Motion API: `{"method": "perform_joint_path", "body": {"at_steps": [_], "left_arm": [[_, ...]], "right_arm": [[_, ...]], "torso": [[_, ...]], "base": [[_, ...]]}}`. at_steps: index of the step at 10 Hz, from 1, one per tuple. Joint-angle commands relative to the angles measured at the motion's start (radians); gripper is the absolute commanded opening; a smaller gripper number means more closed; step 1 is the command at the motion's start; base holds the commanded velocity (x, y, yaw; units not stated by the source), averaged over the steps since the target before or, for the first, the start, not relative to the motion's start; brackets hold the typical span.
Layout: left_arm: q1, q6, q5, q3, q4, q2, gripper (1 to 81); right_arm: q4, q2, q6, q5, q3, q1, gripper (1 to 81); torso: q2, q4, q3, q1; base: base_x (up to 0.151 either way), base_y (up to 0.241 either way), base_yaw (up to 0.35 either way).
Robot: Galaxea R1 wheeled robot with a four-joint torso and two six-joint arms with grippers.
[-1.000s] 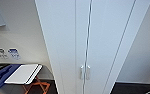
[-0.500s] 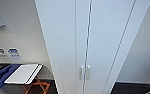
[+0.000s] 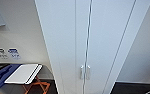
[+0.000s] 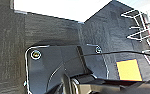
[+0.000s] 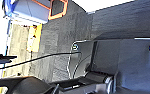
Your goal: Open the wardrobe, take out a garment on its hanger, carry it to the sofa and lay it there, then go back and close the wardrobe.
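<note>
Wardrobe [image 3: 91, 37] doors closed, handles [image 3: 85, 72] side by side at the seam. White-topped table [image 3: 22, 73] left of wardrobe. State of both pincers: cannot tell.

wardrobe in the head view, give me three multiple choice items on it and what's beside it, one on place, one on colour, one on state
1. Where do the handles sit on the wardrobe?
A. at the outer edges of the doors
B. side by side at the seam where the two doors meet
C. along the top edge

2. What colour are the legs of the small white-topped table left of the wardrobe?
A. orange
B. green
C. black

3. What state are the wardrobe doors in?
A. both shut
B. the left one swung wide open
C. both taken off

Answers:
1. B, the pair of small vertical handles flanks the centre seam low on the doors.
2. A, an orange crossed frame shows under the white top.
3. A, the two doors lie flush with only a thin line between them.
</note>
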Motion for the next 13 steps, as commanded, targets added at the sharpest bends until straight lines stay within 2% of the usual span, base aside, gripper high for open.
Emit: {"method": "perform_joint_path", "body": {"at_steps": [1,3,6,8,9,11,13], "left_arm": [[-0.184,0.002,0.074,0.15,0.017,-0.161,81.1],[-0.276,0.005,0.135,0.23,0.019,-0.213,81.1],[-0.413,0.007,0.203,0.29,0.042,-0.244,81.1],[-0.534,0.005,0.283,0.345,0.042,-0.261,81.1],[-0.587,0.005,0.301,0.366,0.032,-0.266,81.1],[-0.687,0.0,0.303,0.371,0.029,-0.252,81.1],[-0.777,-0.001,0.344,0.354,0.029,-0.212,81.1]], "right_arm": [[-0.008,-0.169,0.003,-0.042,0.223,0.199,81.1],[-0.005,-0.232,0.003,-0.05,0.314,0.3,81.1],[0.034,-0.265,0.004,-0.065,0.361,0.463,81.1],[0.081,-0.272,0.004,-0.134,0.375,0.579,81.1],[0.09,-0.269,0.004,-0.17,0.386,0.636,81.1],[0.107,-0.265,0.007,-0.176,0.389,0.72,81.1],[0.13,-0.252,0.007,-0.177,0.374,0.815,81.1]], "torso": [[0.0,0.0,0.0,0.0],[0.0,0.0,0.0,0.0],[0.0,0.0,-0.002,0.001],[0.001,0.0,-0.002,0.001],[0.001,0.0,-0.002,0.001],[0.001,0.0,-0.003,0.002],[0.002,0.0,-0.003,0.002]], "base": [[0.0,0.0,0.0],[0.0,0.0,0.0],[0.0,0.0,0.0],[0.0,0.0,0.0],[0.0,0.0,0.0],[0.0,0.0,0.0],[0.0,0.0,0.0]]}}
